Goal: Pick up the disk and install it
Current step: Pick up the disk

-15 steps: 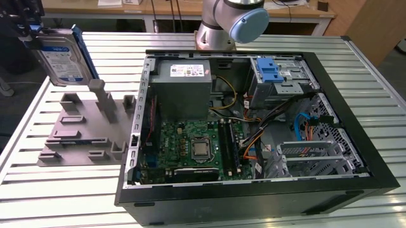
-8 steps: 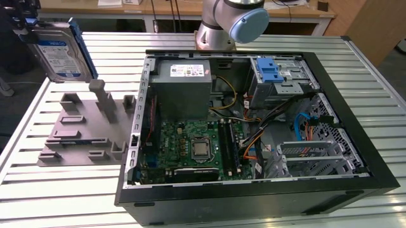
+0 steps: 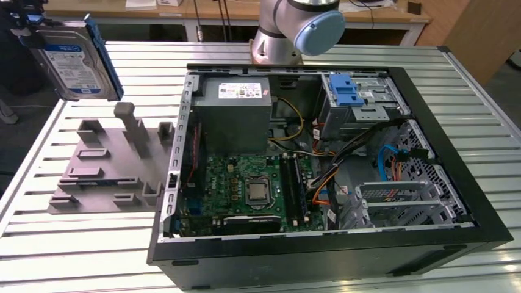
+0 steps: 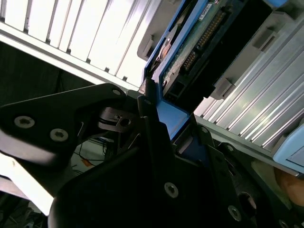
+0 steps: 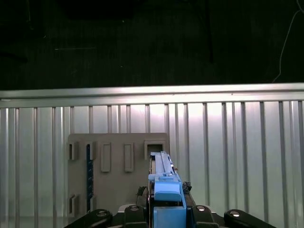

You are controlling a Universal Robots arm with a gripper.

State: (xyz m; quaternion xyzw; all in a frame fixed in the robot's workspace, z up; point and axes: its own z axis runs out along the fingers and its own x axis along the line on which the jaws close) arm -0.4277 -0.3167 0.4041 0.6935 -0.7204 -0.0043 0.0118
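pick-up is done: the fingers (image 4: 153,130) are clamped on the disk (image 3: 77,61), held on edge in the air over the grey fixture (image 3: 106,165) on the table (image 3: 73,244) — installing it in the open computer case (image 3: 326,159) is left.

Black hand (image 4: 173,130) gripping the disk (image 4: 190,56) by its blue-framed edge, ribbed metal table (image 4: 95,33) beyond

Silver blue-framed disk (image 3: 72,61), white-blue label, upright, aloft at exterior view's left.
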